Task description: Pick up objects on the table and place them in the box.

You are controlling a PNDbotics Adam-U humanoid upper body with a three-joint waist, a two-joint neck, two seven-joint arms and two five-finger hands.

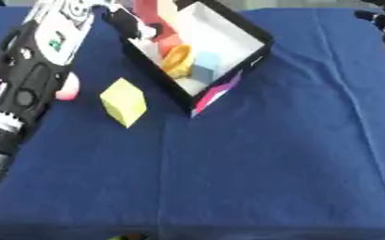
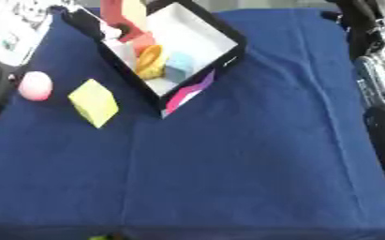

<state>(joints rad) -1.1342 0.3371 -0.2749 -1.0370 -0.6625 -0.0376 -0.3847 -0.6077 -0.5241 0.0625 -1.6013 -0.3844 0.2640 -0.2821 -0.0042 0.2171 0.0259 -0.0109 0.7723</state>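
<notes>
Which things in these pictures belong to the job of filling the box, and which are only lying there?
Belong to the job:
- box
- yellow block, on the cloth
- pink ball, on the cloth
- yellow ring and light blue block, inside the box

Only lying there:
- blue cloth

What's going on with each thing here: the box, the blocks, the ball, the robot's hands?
Box: open, lying askew on the blue cloth, holds several coloured pieces.
Yellow ring: inside the box.
Light blue block: inside the box.
Yellow block: outside, on the cloth.
Pink ball: outside, beside the left arm.
Robot hands: left one raised near the box, right one raised at the right edge.
</notes>
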